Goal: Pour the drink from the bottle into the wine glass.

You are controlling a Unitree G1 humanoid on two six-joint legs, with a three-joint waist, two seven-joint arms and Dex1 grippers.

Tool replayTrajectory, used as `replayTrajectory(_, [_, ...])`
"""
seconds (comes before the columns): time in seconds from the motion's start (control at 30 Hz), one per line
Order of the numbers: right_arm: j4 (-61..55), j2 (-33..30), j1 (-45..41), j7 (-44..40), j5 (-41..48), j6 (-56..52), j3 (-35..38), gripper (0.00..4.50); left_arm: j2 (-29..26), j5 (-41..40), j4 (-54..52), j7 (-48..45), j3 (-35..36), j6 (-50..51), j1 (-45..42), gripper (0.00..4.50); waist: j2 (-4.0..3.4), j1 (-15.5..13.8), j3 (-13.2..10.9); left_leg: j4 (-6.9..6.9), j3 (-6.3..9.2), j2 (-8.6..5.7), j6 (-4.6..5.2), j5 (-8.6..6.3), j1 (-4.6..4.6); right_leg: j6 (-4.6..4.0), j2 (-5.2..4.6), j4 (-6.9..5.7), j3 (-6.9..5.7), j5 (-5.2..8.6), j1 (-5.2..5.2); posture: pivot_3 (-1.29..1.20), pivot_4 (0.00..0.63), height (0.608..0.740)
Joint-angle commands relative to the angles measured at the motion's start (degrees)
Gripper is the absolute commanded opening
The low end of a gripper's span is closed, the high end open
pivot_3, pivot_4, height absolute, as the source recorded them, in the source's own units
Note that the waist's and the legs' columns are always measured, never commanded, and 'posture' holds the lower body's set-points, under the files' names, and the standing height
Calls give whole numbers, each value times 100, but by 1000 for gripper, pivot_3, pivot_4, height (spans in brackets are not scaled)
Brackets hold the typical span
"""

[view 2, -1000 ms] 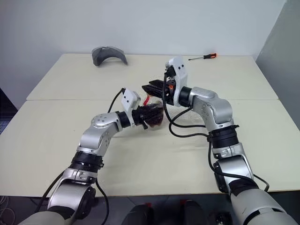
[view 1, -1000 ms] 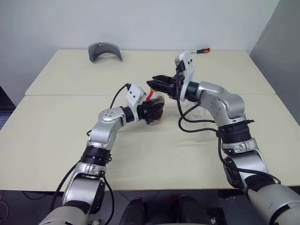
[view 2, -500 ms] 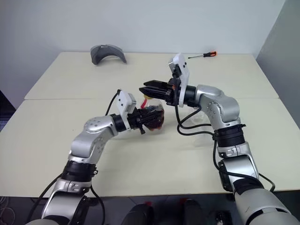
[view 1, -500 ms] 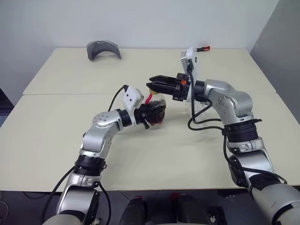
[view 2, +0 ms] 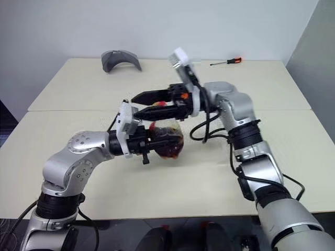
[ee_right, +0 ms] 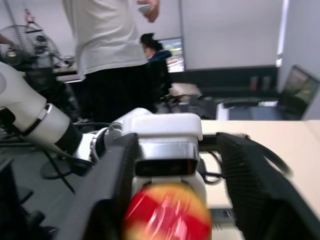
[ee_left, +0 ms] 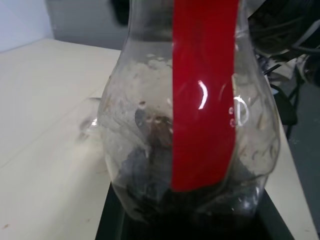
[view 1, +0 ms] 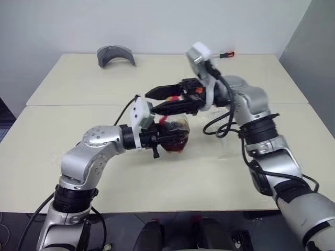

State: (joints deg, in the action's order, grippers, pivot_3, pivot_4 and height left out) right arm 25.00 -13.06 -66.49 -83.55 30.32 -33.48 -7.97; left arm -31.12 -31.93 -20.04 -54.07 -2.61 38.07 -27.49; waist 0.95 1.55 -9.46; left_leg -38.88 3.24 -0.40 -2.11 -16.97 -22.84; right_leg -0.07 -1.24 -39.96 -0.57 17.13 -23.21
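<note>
The left arm reaches in from the near left, forearm level and pointing right; the left gripper (view 1: 170,137) is clamped on the bottle (view 1: 175,133), holding it above the table (view 1: 78,151) near its centre. One bottle is present: squat, clear plastic, bulbous, with a red label strip (ee_left: 204,90) and dark drink (view 2: 168,148) pooled low in the body. The right arm bends in from the right, wrist turned so the right gripper (view 1: 155,101) points left, just above the bottle; its two ribbed black fingers (ee_right: 247,185) stand spread either side of the yellow cap (ee_right: 167,212). One clear wine glass (view 1: 226,137) stands beyond the right forearm. Farthest, one grey curved object (view 1: 115,55) and one orange-handled screwdriver (view 2: 226,63) lie along the table's rear edge.
</note>
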Motion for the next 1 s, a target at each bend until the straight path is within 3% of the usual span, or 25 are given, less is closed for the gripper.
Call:
replayTrajectory(0.03, [-389,-231,-53,178,123,-276,235,3986,26,-130,-225,56,54,-84,-127,898,0,-14,0,-3,0,-2,0,0,-2,0,-2,1,0,0,0,0,150,740])
replayTrajectory(0.1, [-766,-434,78,578,348,-754,511,4500,65,-95,-107,118,70,-108,-159,898,0,-14,-1,-6,-2,-3,0,0,-2,0,-4,0,2,0,0,0,150,740])
replayTrajectory(0.3, [-2055,-626,797,2093,406,-1112,1065,4500,250,186,543,306,55,-441,-244,898,0,-3,-1,-4,-1,-2,4,-2,-1,0,-4,-3,1,0,0,0,150,740])
replayTrajectory(0.5, [-2826,-444,1115,3036,540,-1389,1142,4500,343,452,1321,155,-36,-872,-580,896,-6,24,-4,3,-4,4,5,-2,0,0,5,-7,1,0,-5,0,150,740])
replayTrajectory(1.0, [-2912,-205,1347,3840,177,-987,575,4500,551,793,2247,-216,-191,-1507,-1152,896,-6,20,-4,-3,-6,-2,4,-1,-1,0,1,-7,4,0,-4,0,150,740])
